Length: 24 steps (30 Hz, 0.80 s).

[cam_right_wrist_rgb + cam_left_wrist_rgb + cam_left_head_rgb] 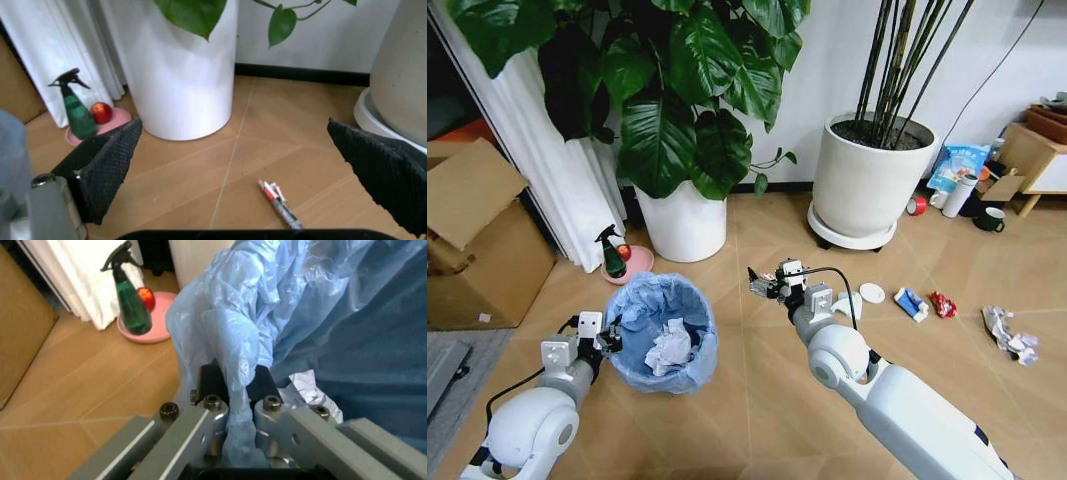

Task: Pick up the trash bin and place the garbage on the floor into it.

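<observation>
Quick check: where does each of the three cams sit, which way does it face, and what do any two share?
Head view: on the robot's head, looking down at the tan herringbone floor; both arms show, left gripper at the bin with a crinkly light-blue bag, right gripper open.
Left wrist view: along the left gripper, shut on the bag rim.
Right wrist view: between open black pads, over a small red-and-white tube.
Shared by all views: green spray bottle.

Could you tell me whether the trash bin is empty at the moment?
Not empty: crumpled white paper lies inside the trash bin.
</observation>
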{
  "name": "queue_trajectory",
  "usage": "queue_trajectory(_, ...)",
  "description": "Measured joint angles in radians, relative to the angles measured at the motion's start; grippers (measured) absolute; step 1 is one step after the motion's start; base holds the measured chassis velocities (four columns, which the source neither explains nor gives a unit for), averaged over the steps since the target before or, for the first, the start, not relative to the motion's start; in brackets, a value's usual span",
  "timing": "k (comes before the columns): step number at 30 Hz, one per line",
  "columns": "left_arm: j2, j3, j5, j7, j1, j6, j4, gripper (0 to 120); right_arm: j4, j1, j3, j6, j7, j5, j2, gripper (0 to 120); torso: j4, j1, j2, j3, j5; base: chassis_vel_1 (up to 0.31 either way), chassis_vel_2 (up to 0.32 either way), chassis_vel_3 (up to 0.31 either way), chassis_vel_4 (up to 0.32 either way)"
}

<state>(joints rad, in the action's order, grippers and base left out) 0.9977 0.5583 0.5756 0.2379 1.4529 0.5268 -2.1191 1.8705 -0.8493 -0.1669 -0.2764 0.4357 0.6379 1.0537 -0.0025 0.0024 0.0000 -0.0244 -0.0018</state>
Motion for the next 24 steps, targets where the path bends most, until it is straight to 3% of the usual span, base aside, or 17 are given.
queue_trajectory(24, 0.018, 0.0, -0.016, 0.001, 0.016, -0.004, -0.02, 0, 0.024, -0.097, 0.077, 0.007, -0.033, -0.024, -0.05, 100, -0.0003, 0.0, 0.0, 0.0, -0.0004, -0.227, 0.111, 0.22, -0.112)
